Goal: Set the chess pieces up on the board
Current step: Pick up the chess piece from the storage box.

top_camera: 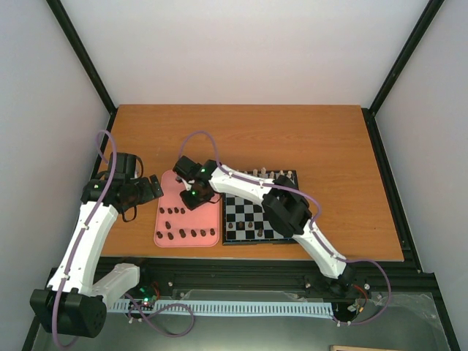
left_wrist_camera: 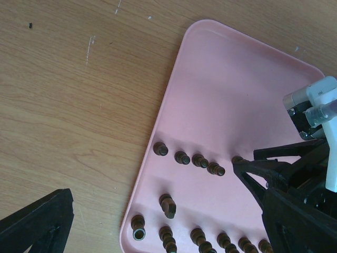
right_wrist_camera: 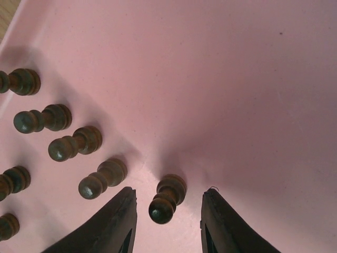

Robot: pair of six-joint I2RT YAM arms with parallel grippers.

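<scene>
Top external view: a wooden table (top_camera: 329, 146) carries the board (top_camera: 241, 219) beside a pink tray (top_camera: 164, 194). The left gripper (top_camera: 150, 188) hangs open by the tray's left edge. The right gripper (right_wrist_camera: 168, 194) is open astride one brown pawn (right_wrist_camera: 171, 185), among other chess pieces (left_wrist_camera: 182, 157) on the tray.

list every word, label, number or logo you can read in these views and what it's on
None: no text can be read in any view.
The board shows no letters or numbers along its rim at this size.
The pink tray and the chess pieces are plain.
The right arm shows only a green light, with no brand mark legible.
</scene>
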